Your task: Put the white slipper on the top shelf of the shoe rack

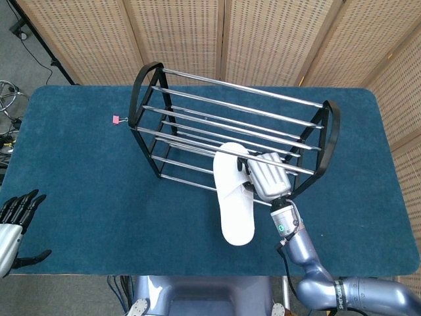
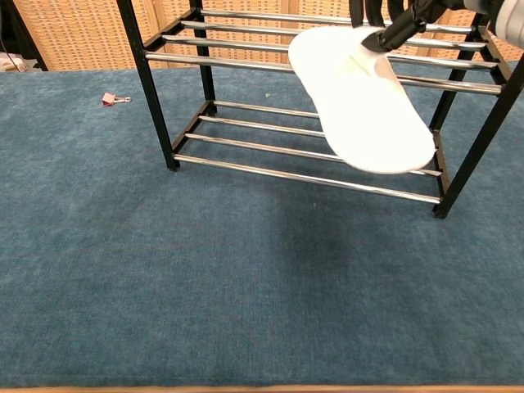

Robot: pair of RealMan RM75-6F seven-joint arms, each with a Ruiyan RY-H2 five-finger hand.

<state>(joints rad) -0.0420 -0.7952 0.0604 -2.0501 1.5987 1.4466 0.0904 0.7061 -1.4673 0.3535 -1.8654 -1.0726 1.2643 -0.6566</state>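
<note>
My right hand (image 1: 266, 175) holds the white slipper (image 1: 235, 194) by its open end, up in the air at the front of the black and chrome shoe rack (image 1: 197, 118). In the chest view the slipper (image 2: 360, 94) tilts down towards me, its upper end level with the front bars of the top shelf (image 2: 246, 41), with dark fingers (image 2: 401, 24) on its edge. My left hand (image 1: 16, 220) hangs over the table's near left corner, fingers apart, holding nothing.
A small pink binder clip (image 1: 116, 120) lies on the blue table cover (image 1: 79, 164) just left of the rack; the clip (image 2: 110, 99) shows in the chest view too. Woven screens stand behind the table.
</note>
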